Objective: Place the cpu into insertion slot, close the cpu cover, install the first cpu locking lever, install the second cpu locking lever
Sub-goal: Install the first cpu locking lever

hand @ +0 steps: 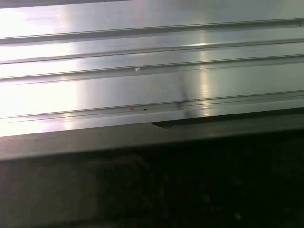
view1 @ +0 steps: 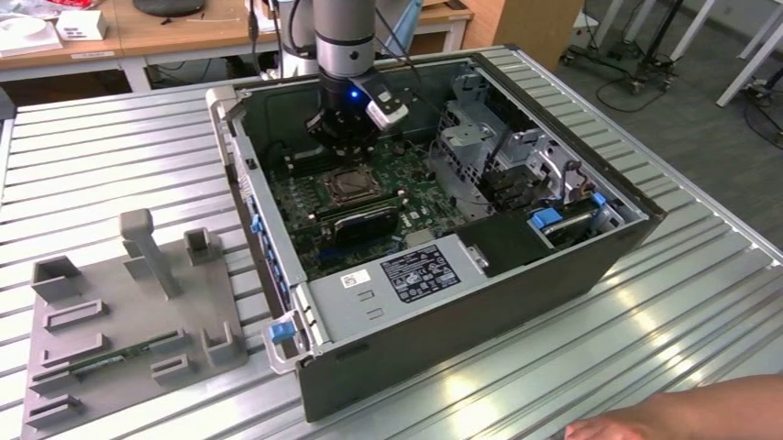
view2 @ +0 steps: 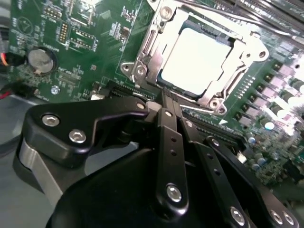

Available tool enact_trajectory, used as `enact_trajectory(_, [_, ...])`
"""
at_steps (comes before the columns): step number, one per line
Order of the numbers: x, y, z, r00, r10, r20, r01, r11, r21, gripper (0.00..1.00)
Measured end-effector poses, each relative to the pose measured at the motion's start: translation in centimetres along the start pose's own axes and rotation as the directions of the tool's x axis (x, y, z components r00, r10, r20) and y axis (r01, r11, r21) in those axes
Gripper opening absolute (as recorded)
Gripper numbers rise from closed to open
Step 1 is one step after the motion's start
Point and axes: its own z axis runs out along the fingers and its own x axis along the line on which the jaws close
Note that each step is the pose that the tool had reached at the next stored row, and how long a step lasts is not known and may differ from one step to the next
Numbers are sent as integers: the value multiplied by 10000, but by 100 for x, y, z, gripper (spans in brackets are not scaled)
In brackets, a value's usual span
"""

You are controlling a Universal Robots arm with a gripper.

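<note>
The cpu (view2: 197, 59) lies silvery and flat in the insertion slot (view2: 142, 71) on the green board. The cpu cover (view2: 247, 47) lies down around it, its cut-out showing the chip's top. A thin lever rod (view2: 223, 14) runs along the socket's far side. My gripper (view2: 167, 99) is shut with nothing between its black fingers (view2: 164, 118), the tips right at the socket's near edge. In the exterior view the gripper (view1: 345, 154) hangs inside the open computer case just above the insertion slot (view1: 347, 186).
The case (view1: 490, 302) lies open on a ribbed aluminium table (hand: 142, 80). A drive cage (view1: 471, 137) and power supply (view1: 416, 270) flank the board. A grey fixture (view1: 123, 312) stands at the exterior view's left. A person's arm (view1: 698, 417) rests at the lower right corner.
</note>
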Motion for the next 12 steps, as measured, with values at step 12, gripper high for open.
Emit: enact_trajectory(12, [-19,7,-344,10000,-1,-1,1,10000,2,10])
